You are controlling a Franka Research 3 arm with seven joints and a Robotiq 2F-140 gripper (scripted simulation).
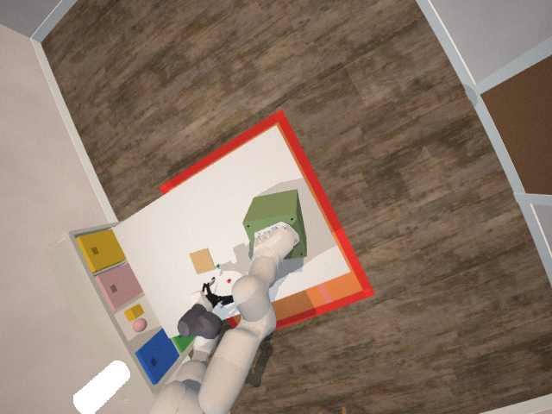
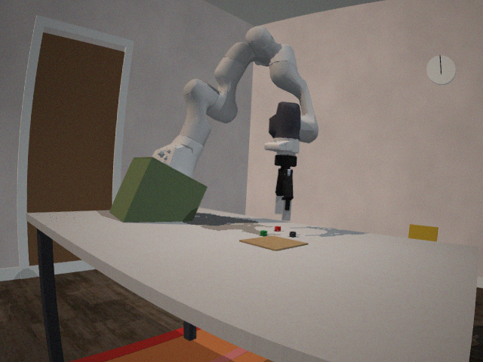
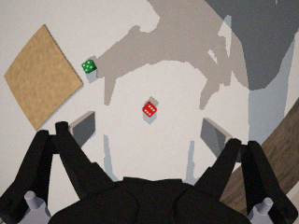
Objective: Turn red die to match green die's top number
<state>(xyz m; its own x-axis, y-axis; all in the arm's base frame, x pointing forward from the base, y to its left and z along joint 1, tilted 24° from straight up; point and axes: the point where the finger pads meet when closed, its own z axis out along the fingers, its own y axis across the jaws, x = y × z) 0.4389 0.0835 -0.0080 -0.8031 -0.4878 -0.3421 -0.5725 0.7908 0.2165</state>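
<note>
The small red die (image 3: pixel 149 110) lies on the white table, off the mat, and shows between my fingers in the wrist view. It also shows in the side view (image 2: pixel 278 228) and from above (image 1: pixel 228 280). The green die (image 3: pixel 89 66) lies on the table just beside a corner of the tan mat (image 3: pixel 43 77). The mat (image 2: pixel 273 242) lies flat. A black die (image 2: pixel 292 234) sits right of the red one in the side view. My gripper (image 3: pixel 149 124) (image 2: pixel 285 210) hangs above the red die, pointing down, open and empty.
A large green box (image 2: pixel 158 191) stands tilted at the arm's base, behind the dice. A shelf unit with coloured bins (image 1: pixel 113 285) stands along the table's edge near the gripper. A yellow bin (image 2: pixel 423 231) shows beyond the far edge.
</note>
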